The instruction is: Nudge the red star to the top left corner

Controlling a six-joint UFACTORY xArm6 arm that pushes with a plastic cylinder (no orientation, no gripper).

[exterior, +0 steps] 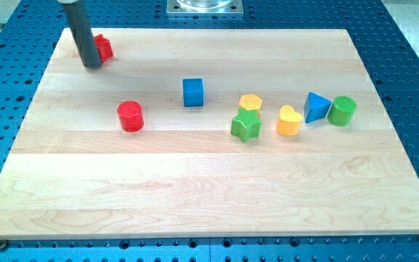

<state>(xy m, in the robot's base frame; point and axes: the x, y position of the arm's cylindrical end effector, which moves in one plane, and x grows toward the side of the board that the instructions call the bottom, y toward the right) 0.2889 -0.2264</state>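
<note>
The red star (104, 47) lies near the board's top left corner, partly hidden behind my rod. My tip (92, 65) rests on the wooden board (195, 189) just at the star's lower left side, touching or nearly touching it. The rod rises from there to the view's top edge.
A red cylinder (130, 116) sits below and right of the tip. A blue cube (193, 92) is in the middle. To the right lie a yellow hexagon (251, 102), green star (246, 125), yellow heart (289, 121), blue triangle (316, 106) and green cylinder (342, 110).
</note>
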